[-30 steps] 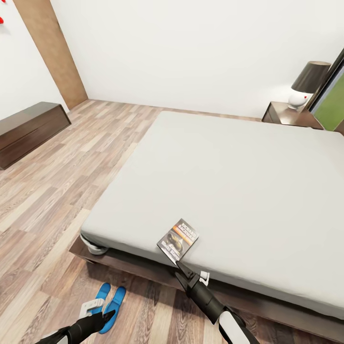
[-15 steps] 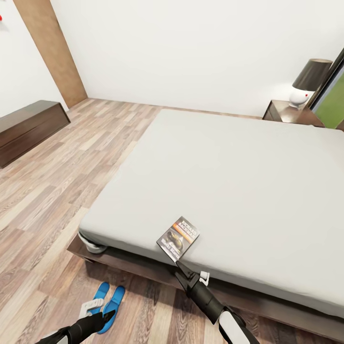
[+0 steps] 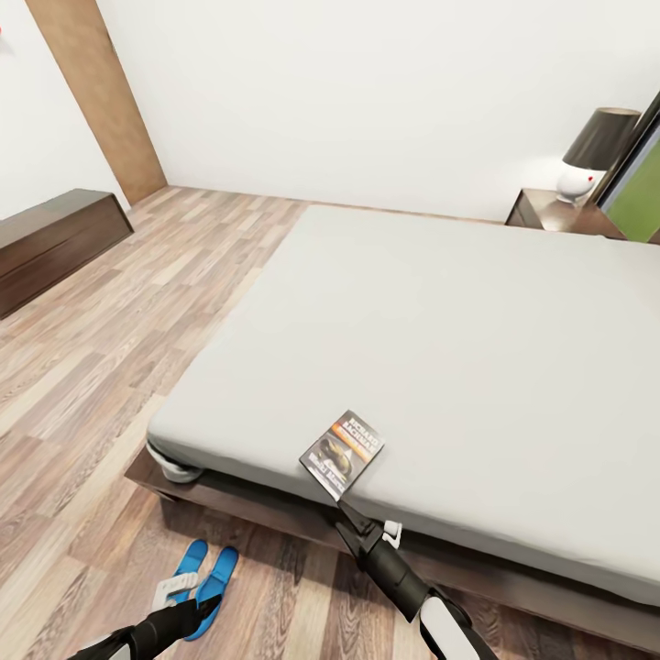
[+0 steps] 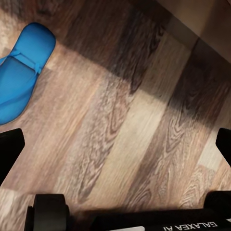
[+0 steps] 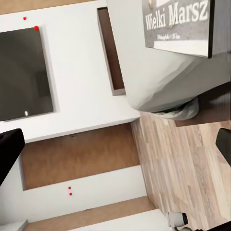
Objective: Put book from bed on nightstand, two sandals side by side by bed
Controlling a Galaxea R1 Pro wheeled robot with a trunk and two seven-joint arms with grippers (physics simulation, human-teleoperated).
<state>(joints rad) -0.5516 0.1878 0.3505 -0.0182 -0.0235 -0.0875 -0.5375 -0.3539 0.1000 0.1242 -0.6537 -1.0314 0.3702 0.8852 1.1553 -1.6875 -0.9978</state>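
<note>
Right now the right end effector (image 3: 353, 520) sits just off the near edge of the bed (image 3: 477, 339), pointed at the book (image 3: 342, 451); its fingers (image 5: 10, 149) are spread apart with nothing between them, and in the right wrist view the cover's lower part, reading "Wielki Marsz" (image 5: 177, 21), lies ahead at the mattress edge. The book rests flat near that edge, one corner close to the drop. My worry is the approach: a thin paperback lying flush on a soft mattress offers no lip, so a finger could slide over the cover or push it further inward rather than getting under it, and a careless nudge sideways could tip it over the edge onto the floor (image 3: 119, 348). The left end effector (image 3: 197, 600) hangs low over the floor with its fingers (image 4: 9, 154) wide and empty, just beside the two sandals (image 3: 207, 577), which lie close together next to the bed's near left corner. A stray swing there could knock them out of line. The nightstand (image 3: 559, 213) stands well apart, past the far right corner beneath a lamp (image 3: 598, 151), so a weak pinch risks dropping the book on a long carry.
</note>
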